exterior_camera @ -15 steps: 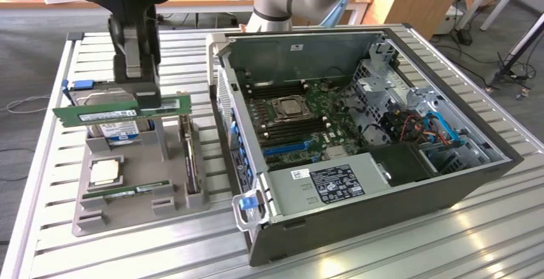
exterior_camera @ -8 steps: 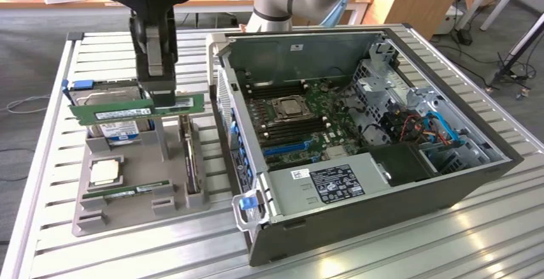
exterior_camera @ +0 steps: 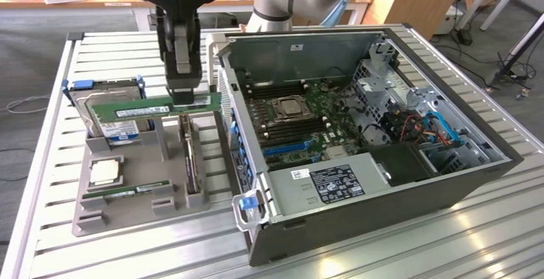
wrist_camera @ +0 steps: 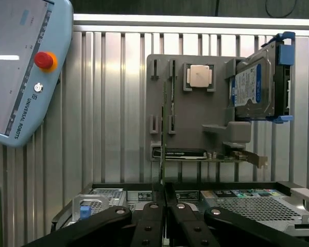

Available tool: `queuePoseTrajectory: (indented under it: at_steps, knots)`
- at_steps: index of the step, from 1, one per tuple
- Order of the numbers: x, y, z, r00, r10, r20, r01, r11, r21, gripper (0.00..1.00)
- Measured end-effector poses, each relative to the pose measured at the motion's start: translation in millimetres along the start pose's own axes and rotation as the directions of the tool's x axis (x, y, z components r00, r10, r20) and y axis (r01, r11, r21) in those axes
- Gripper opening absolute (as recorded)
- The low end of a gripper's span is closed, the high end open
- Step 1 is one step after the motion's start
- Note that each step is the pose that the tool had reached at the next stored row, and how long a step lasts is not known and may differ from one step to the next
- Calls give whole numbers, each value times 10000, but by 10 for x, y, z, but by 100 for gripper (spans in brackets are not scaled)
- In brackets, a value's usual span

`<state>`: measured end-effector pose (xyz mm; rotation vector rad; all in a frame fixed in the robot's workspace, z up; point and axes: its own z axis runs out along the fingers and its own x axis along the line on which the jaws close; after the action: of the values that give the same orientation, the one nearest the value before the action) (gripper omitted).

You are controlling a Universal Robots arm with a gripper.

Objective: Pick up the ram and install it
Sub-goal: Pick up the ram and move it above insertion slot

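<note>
One ram (exterior_camera: 136, 109), pinched between the fingers (exterior_camera: 181, 83), hangs above a tray (exterior_camera: 93, 218) on the slatted metal surface (exterior_camera: 127, 253); computer (exterior_camera: 383, 228) at 3 o'clock, desk (exterior_camera: 76, 2) at 12.

Two RAM sticks: the held RAM stick (exterior_camera: 140, 108), clamped in the single gripper (exterior_camera: 183, 94), and the second RAM stick (exterior_camera: 127, 192), lying in the holder. One grey holder tray (exterior_camera: 136, 218) sits on the one slatted table (exterior_camera: 102, 62). It carries one square silver CPU chip (exterior_camera: 104, 172), one blue-labelled hard drive (exterior_camera: 111, 95) and one expansion card (exterior_camera: 192, 158) standing on edge. One open computer case (exterior_camera: 476, 164) holds one motherboard (exterior_camera: 314, 126). One teach pendant (wrist_camera: 20, 67) has one red button (wrist_camera: 44, 60).
</note>
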<state>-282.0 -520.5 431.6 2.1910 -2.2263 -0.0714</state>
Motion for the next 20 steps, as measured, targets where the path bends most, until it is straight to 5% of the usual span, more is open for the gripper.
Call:
queuePoseTrajectory:
  at_steps: [20]
  knots:
    - [-8,-501,-22,10000,-62,-2,62,10000,-1,12]
